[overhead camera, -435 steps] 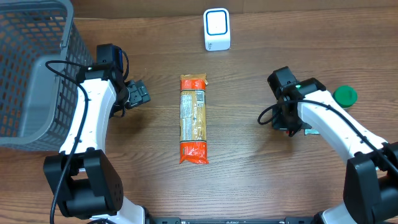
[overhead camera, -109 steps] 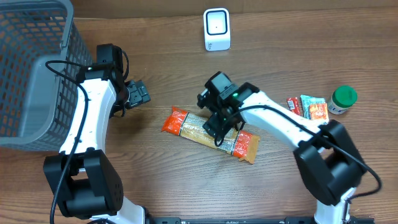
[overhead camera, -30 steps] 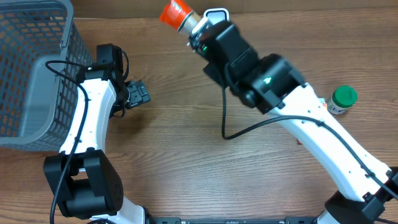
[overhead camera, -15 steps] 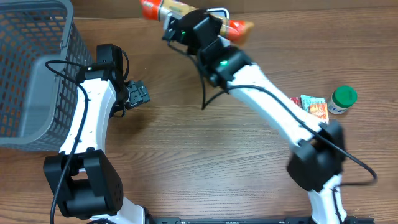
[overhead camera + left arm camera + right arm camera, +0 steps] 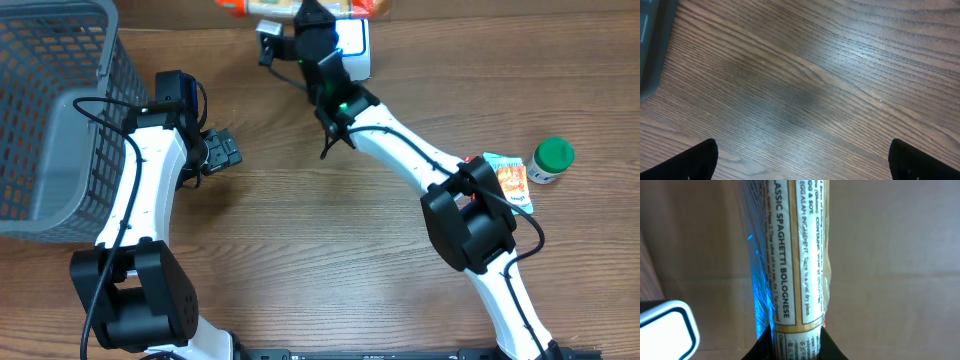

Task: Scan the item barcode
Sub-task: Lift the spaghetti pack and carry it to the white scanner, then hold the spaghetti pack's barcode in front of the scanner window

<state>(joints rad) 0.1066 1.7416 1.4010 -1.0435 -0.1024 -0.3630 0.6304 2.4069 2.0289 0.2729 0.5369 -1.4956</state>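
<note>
Clamping spaghetti packet (image 5: pixel 795 255), right claw (image 5: pixel 792 347) outstretched

White arm links (image 5: pixel 145 190), black joints (image 5: pixel 470 225), loose black cables (image 5: pixel 104 103)

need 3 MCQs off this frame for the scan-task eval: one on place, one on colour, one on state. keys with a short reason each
1. Where is the spaghetti packet?
A) lying flat, untouched
B) held up beside the scanner
C) standing on end by itself

2. What colour is the lid of the jar?
A) green
B) red
C) yellow

3. What state is the left gripper in?
A) shut on the packet
B) open and empty
C) shut on nothing

Key:
1 B: the right gripper clamps the packet next to the scanner, with blue light on the wrapper.
2 A: the overhead view shows a green lid on the robot's right side.
3 B: in the left wrist view its fingertips sit wide apart with nothing between them.
</note>
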